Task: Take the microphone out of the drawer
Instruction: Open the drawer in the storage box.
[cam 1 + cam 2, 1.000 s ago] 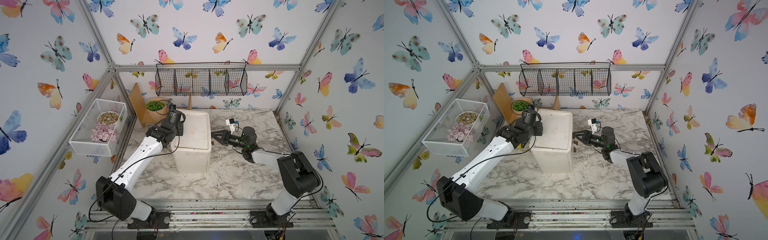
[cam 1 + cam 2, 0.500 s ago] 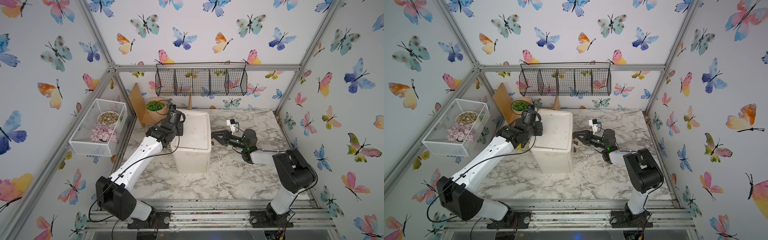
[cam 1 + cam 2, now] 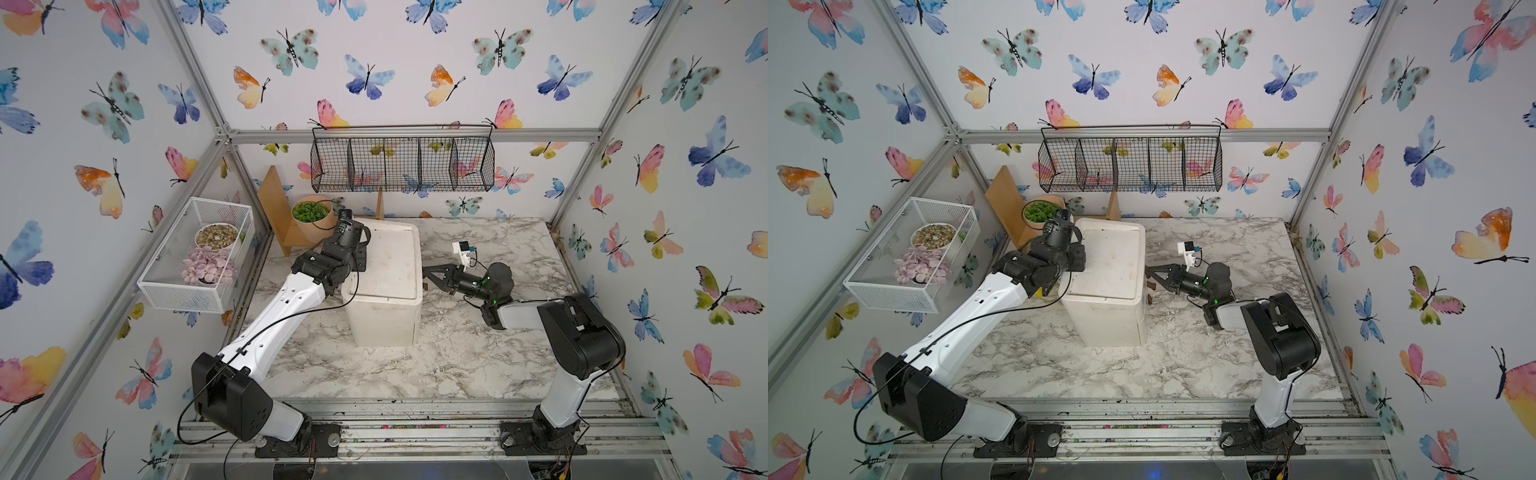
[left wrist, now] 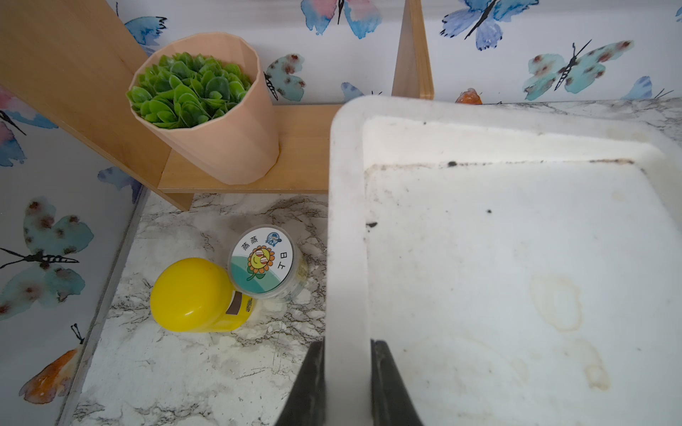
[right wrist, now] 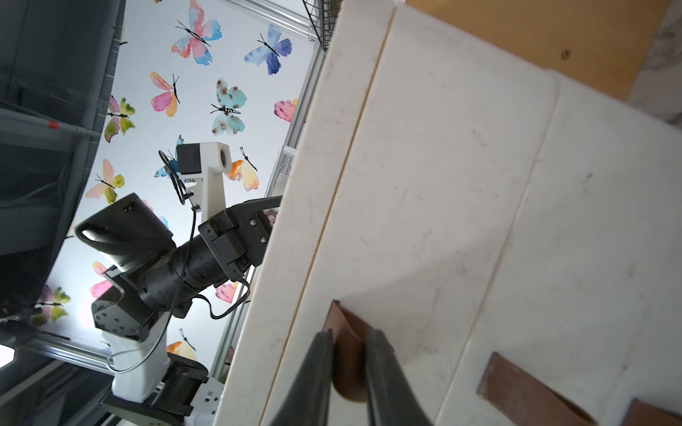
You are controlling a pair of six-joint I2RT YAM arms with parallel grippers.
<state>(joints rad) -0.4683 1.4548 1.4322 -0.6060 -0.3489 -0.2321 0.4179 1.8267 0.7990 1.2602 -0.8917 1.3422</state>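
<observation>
A white drawer unit (image 3: 384,274) (image 3: 1106,266) stands on the marble table, its drawer fronts (image 5: 424,184) flush and closed. The microphone is hidden. My left gripper (image 4: 347,345) (image 3: 358,261) is shut on the unit's raised top rim (image 4: 347,221) at its left edge. My right gripper (image 5: 348,333) (image 3: 424,276) reaches the unit's right face and is shut on a brown pull tab (image 5: 347,365) of the upper drawer. A second brown tab (image 5: 527,387) shows on the front below it.
A yellow lidded pot (image 4: 192,295) and a round tub with a sunflower label (image 4: 262,263) sit left of the unit. A potted green plant (image 4: 203,110) stands on a wooden shelf (image 4: 295,147) behind. A black wire basket (image 3: 403,160) hangs on the back wall; a white mesh basket (image 3: 195,253) hangs left.
My right gripper's jaws have closed onto the brown pull tab, and its elbow has swung nearer. The left arm has not moved.
</observation>
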